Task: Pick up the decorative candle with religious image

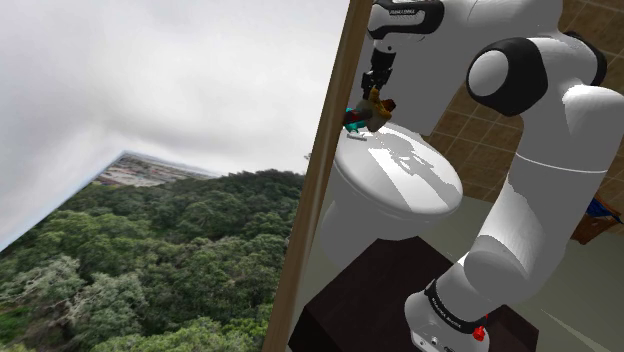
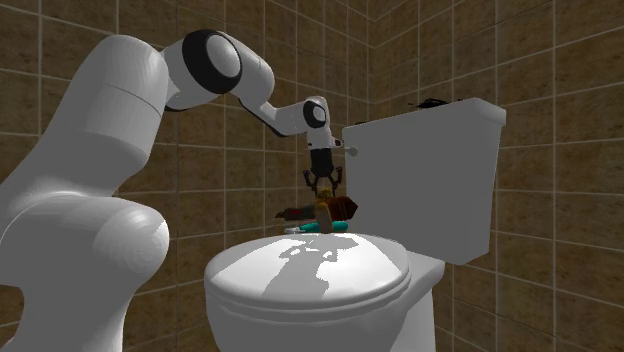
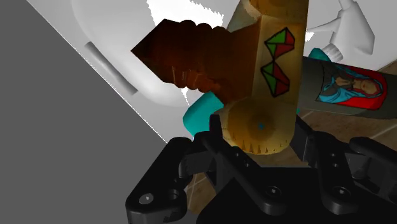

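One black gripper (image 3: 259,135), fingers pinching a tan cylinder (image 3: 273,57) marked with red-and-green triangles; one dark candle (image 3: 343,89) bearing a robed praying figure, lying unheld just beside that cylinder, near the rear of the white toilet lid (image 2: 310,268); one brown ridged piece (image 3: 184,54), one teal item (image 3: 200,113) adjacent.

I saw a tan piece (image 3: 270,63) with red and green diamonds against a dark brown ridged thing (image 3: 184,57), over the white toilet lid (image 2: 310,275), by tiled walls (image 2: 60,30).

End effector (image 2: 323,198) around tan object (image 2: 324,213)
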Action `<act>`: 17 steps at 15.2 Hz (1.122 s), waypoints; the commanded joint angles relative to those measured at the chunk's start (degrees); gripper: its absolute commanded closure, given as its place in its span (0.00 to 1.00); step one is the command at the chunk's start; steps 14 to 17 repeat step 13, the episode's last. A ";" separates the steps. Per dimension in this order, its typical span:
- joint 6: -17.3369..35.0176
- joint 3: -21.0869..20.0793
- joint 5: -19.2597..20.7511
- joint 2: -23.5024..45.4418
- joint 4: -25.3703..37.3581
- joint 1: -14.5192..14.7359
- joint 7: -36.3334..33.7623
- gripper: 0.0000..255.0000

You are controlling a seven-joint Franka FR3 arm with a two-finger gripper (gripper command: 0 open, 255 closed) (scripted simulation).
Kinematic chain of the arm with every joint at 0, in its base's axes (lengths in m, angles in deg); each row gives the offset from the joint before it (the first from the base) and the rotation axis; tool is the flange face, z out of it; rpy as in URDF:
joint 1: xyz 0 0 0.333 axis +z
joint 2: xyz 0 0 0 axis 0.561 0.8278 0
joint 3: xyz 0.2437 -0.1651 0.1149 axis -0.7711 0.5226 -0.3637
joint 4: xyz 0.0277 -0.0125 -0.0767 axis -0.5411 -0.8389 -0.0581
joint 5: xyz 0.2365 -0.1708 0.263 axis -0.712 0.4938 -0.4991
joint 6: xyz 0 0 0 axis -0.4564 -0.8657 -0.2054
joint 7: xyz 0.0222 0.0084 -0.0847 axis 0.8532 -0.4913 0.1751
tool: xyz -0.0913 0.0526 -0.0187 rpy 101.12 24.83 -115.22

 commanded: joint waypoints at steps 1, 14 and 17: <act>-1.53 0.02 0.01 -0.06 1.53 -0.04 0.02 1.00; -10.00 0.15 -0.46 1.26 11.32 -0.85 0.59 1.00; -10.00 0.15 -0.46 1.26 11.32 -0.85 0.59 1.00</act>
